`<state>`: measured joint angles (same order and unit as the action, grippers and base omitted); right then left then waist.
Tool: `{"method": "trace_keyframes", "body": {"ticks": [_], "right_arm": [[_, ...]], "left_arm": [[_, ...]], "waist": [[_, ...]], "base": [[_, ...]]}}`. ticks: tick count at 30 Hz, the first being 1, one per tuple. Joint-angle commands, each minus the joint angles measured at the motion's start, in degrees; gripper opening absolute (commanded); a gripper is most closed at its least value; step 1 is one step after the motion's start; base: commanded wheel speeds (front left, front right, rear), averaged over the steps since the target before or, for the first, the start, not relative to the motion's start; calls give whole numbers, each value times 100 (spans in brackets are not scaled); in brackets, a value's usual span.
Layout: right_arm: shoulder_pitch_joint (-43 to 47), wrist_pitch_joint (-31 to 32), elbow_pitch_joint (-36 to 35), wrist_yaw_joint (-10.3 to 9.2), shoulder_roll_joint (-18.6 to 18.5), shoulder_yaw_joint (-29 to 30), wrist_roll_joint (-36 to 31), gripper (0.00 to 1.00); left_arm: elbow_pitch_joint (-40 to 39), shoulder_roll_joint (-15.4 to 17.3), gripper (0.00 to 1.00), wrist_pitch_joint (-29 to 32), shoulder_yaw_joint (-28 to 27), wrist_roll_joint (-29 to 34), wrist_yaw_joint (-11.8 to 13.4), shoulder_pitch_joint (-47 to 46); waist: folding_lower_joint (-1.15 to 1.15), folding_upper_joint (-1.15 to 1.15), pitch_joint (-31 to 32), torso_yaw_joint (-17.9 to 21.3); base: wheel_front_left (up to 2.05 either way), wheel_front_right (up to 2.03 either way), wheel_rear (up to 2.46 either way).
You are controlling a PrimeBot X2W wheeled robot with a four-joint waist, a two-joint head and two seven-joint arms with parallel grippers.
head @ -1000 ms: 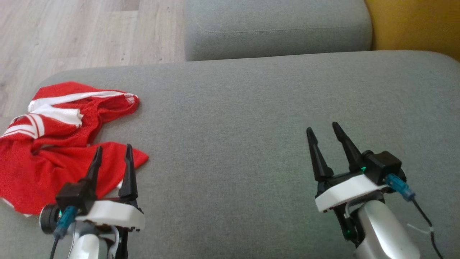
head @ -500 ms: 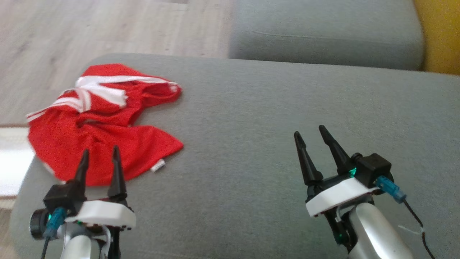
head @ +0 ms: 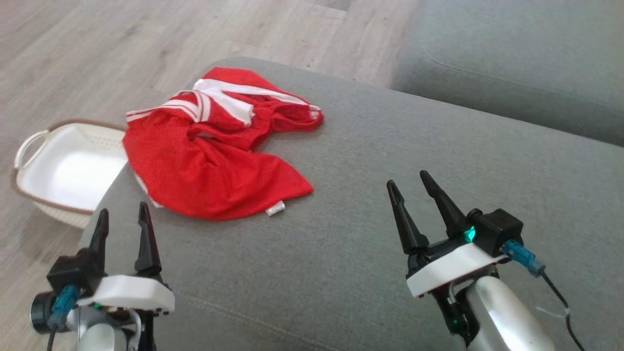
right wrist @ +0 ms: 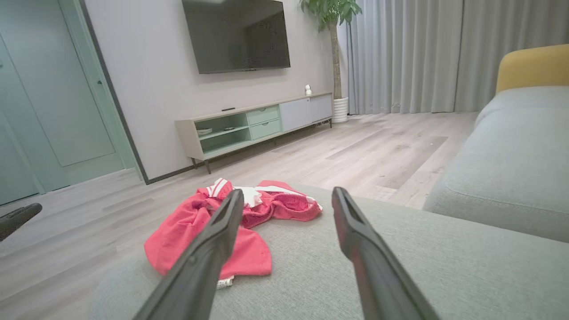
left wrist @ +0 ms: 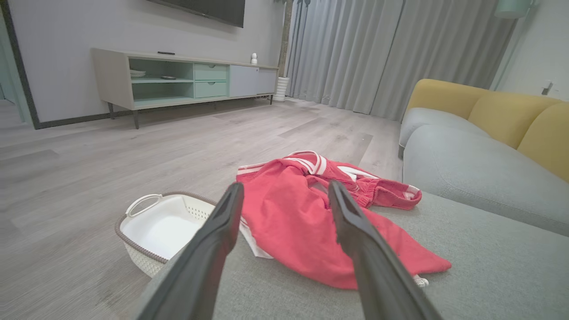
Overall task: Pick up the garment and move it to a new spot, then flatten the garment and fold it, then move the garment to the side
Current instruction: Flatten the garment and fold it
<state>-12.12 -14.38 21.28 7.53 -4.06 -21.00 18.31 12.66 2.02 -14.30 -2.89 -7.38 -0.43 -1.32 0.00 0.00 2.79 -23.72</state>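
Living room, pale wood-look floor (head: 87, 53), wide grey sofa seat (head: 390, 161) in the foreground of the head view. Red garment (head: 214, 161) with white stripe trim lies crumpled on the seat's far left corner, untouched, and its left side reaches the seat's edge. A small white label (head: 276, 208) sticks out at its near hem. White plastic basket (head: 68, 170) with a brown rim and handles sits on the floor just beside that edge of the seat, next to the garment

Left gripper (head: 123, 208) hovers over the seat's near left corner with its fingers spread wide and nothing between them. It points toward the garment, near it but apart. Right gripper (head: 407, 179) hovers over the middle of the seat, well to the right of the garment, fingers also spread wide and holding nothing

Farther out, a second grey seat cushion (head: 512, 63) lies beyond the first, with yellow backrests (left wrist: 498, 111) behind it. Across the floor stand a low TV cabinet (left wrist: 178, 80) with pale green shelves and drawers, a wall TV (right wrist: 238, 35), grey curtains (left wrist: 378, 53) and a potted plant (right wrist: 333, 18) in a white pot
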Motion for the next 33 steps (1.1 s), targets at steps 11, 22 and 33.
{"method": "trace_keyframes", "body": {"ticks": [11,22,33], "right_arm": [[-110,-62,-463,-4,-10,-88,40,100],[-272,-62,-953,-4,-149,-48,-95,100],[-593,-62,-1154,-4,-337,-79,-122,100]], "left_arm": [[20,86,100,-59,-241,-307,-108,-337],[-191,796,100,1968,-372,-1038,-481,-1840],[2068,1483,100,3906,-680,-1901,-565,-3282]], "waist": [[0,0,-7,-146],[0,0,-416,95],[0,0,-1122,919]], "base": [[0,0,0],[0,0,0],[0,0,0]]}}
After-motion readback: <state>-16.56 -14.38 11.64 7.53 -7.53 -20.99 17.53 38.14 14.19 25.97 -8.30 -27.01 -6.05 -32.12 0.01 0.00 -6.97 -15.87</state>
